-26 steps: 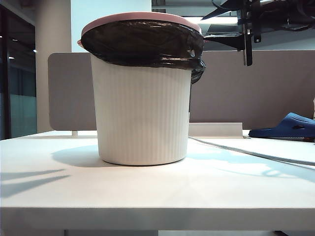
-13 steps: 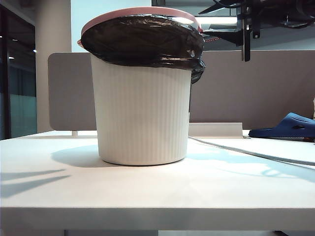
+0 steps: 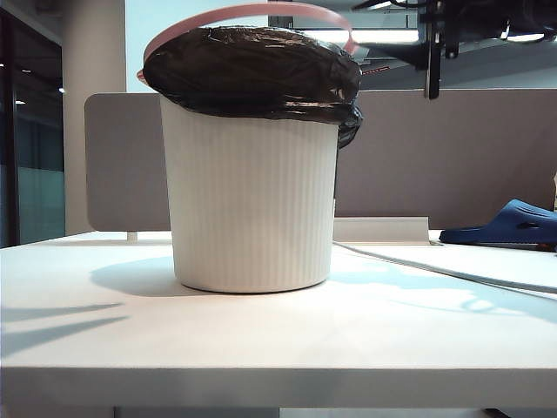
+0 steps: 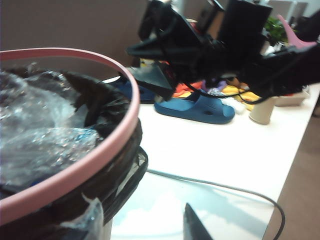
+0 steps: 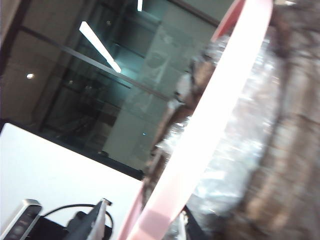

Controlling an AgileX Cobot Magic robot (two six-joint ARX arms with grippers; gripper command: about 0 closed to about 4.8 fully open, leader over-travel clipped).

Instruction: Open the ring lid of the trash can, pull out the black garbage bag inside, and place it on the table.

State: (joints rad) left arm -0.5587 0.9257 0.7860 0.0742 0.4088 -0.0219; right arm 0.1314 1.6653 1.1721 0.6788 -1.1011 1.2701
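The cream ribbed trash can point(image 3: 252, 209) stands mid-table point(image 3: 278, 340). The black garbage bag point(image 3: 252, 70) bulges out of it and folds over the rim. The pink ring lid point(image 3: 252, 10) is tilted: its left end rests at the rim and the rest arcs above the bag. My right gripper point(image 3: 370, 54) reaches in from the upper right at the raised end. In the right wrist view the ring lid point(image 5: 210, 115) runs between the jaws of the right gripper point(image 5: 145, 222), with a gap to one finger point(image 5: 97, 220). My left gripper point(image 4: 145, 222) sits beside the bagged rim, out of frame in the exterior view; one finger point(image 4: 192, 225) shows, clear of the can.
A dark blue slipper point(image 3: 509, 222) lies at the right rear, and a cable point(image 3: 435, 270) crosses the table behind the can. A grey-brown partition point(image 3: 435, 157) backs the table. A beige cup point(image 4: 262, 107) stands past the slipper.
The ring lid's right side has lifted off the bag, opening a gap beneath it. The right gripper has tilted and risen with it. The can has stayed put.
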